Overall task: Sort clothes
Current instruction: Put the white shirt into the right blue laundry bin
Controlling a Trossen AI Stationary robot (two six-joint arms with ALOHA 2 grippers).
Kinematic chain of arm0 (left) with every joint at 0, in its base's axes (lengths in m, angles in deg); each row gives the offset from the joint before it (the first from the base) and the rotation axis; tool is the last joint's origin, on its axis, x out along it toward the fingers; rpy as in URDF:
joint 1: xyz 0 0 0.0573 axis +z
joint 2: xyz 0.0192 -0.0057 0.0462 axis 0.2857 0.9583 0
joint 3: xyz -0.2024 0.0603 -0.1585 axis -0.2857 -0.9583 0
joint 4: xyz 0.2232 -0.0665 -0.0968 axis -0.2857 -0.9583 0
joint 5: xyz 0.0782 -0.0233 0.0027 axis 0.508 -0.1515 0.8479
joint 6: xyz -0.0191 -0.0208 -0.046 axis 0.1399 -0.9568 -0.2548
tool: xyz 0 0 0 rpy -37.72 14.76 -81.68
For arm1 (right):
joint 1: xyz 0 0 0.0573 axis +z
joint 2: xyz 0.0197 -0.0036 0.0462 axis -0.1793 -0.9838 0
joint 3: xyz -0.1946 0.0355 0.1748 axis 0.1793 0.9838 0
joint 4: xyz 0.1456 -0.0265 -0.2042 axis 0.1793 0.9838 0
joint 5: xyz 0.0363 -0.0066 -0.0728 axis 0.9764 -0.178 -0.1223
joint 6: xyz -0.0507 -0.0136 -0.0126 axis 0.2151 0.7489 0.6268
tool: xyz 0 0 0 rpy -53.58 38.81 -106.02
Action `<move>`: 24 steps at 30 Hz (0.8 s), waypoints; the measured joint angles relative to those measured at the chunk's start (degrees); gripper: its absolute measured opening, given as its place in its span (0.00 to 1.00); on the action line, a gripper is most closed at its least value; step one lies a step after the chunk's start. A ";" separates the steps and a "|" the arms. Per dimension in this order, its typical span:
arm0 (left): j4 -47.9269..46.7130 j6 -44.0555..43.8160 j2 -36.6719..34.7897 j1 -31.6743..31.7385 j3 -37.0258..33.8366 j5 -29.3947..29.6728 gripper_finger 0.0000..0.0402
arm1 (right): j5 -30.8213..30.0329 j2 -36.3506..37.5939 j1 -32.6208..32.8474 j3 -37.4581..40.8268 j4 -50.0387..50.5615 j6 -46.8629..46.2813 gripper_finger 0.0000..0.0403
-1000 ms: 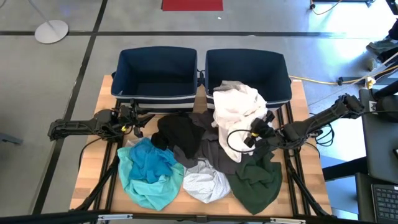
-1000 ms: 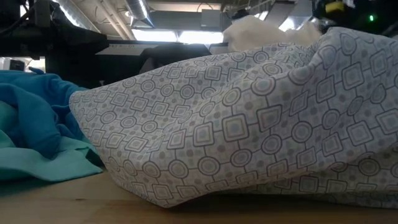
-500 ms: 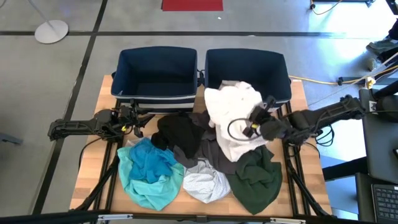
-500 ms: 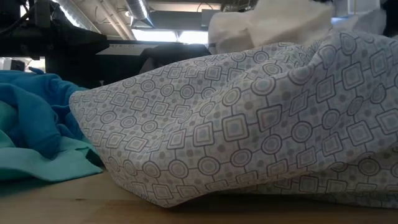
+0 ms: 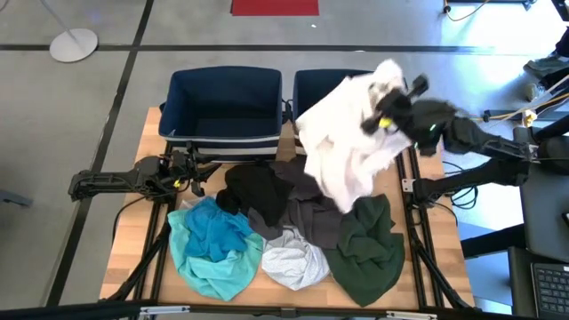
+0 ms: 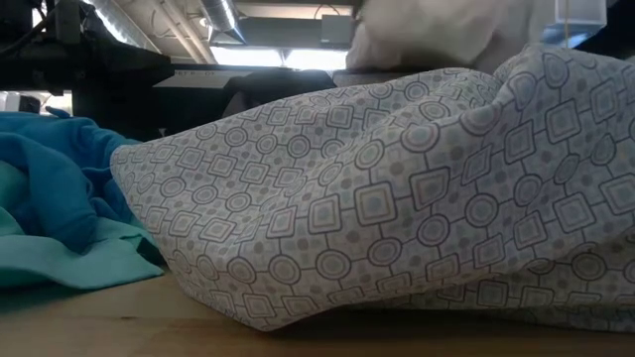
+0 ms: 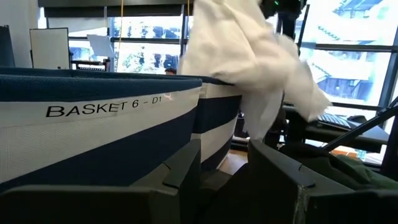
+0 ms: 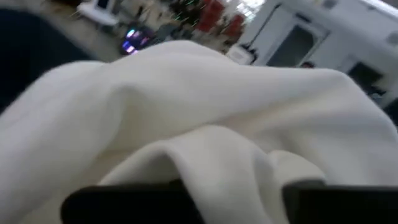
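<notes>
The right pincer (image 5: pixel 388 100) is clamped on the white garment (image 5: pixel 342 147), holding it raised over the right navy bin (image 5: pixel 313 84), its loose end hanging down toward the dark grey garment (image 5: pixel 313 213) on the surface (image 5: pixel 133 227). The left pincer (image 5: pixel 197 169) rests near the left navy bin (image 5: pixel 224 111), its fingers apart and holding nothing. That bin's white stripe reads "BASKET 6 - D1" (image 7: pixel 102 107). Turquoise (image 5: pixel 212 244), patterned pale (image 6: pixel 397 198), black (image 5: pixel 258 191) and dark green (image 5: pixel 369 249) garments lie heaped on the surface
</notes>
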 joint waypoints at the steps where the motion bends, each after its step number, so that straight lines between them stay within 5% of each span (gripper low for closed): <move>1: 0.07 -0.01 -0.02 0.00 0.01 0.00 0.31 | 1.13 -0.01 -2.27 -0.67 -2.41 2.10 0.01; 11: 0.14 -0.01 -0.01 0.00 0.00 0.00 0.31 | 19.43 -3.01 -25.80 -1.61 -18.28 8.01 0.02; 24: 0.08 -0.01 -0.02 0.00 0.00 0.00 0.31 | 30.28 -16.24 -35.26 -1.60 -4.59 -8.61 0.04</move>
